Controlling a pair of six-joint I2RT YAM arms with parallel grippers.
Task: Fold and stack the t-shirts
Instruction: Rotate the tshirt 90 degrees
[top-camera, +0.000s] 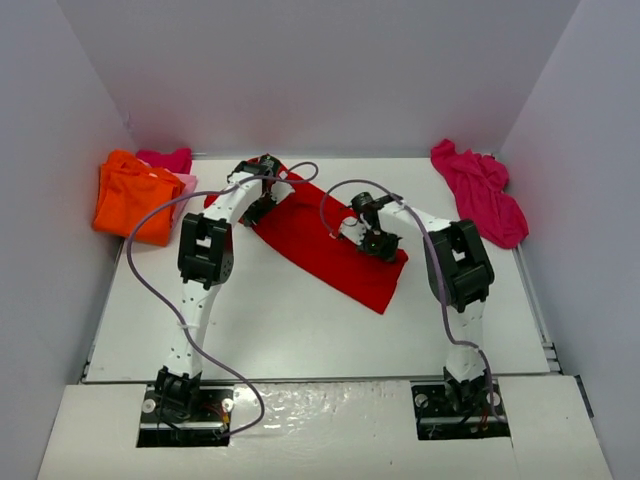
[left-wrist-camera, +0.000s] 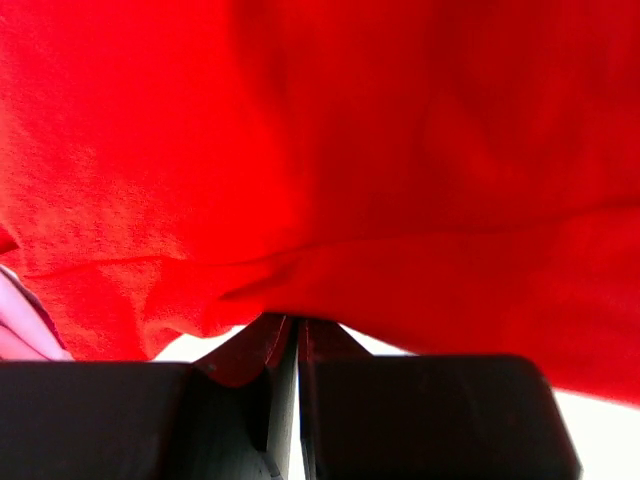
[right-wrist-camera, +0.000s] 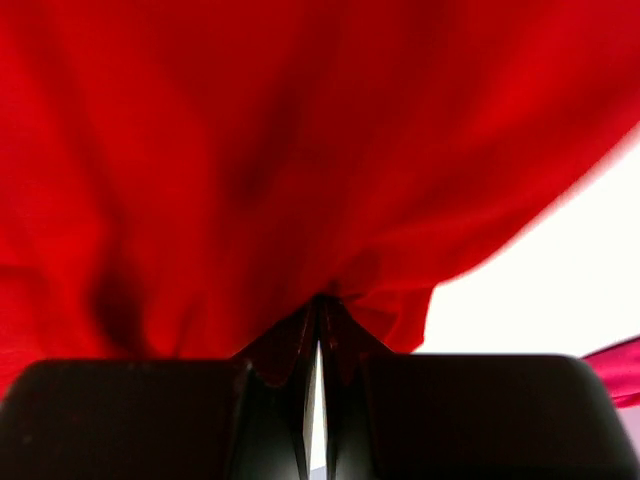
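From above, the red shirt (top-camera: 330, 250) is lying mid-table as a long band, its long axis running slantwise from far left to near right. The left gripper (top-camera: 262, 207) is sitting at the far-left end of that band and the right gripper (top-camera: 381, 246) is over the near-right part, so each arm is working the end nearer to it. The orange shirt (top-camera: 130, 197) is sitting folded at the far left corner of the table (top-camera: 300, 330) with some pink cloth (top-camera: 168, 160) just behind it. A pink shirt (top-camera: 480, 192) is lying crumpled at the far right, close beside the right arm's elbow.

At the left wrist, the left gripper (left-wrist-camera: 290, 325) is pinching shut on an edge of the red shirt (left-wrist-camera: 350, 150), and the cloth is spreading away ahead of the fingers and filling almost the whole view.

At the right wrist, the right gripper (right-wrist-camera: 320, 305) is likewise clamping tight on a bunched edge of the red shirt (right-wrist-camera: 250, 130), with the fabric gathering into creases at the jaws and white tabletop showing to the right.

I would judge that any fold now is turning on the right held end, which is travelling much faster than the left one.
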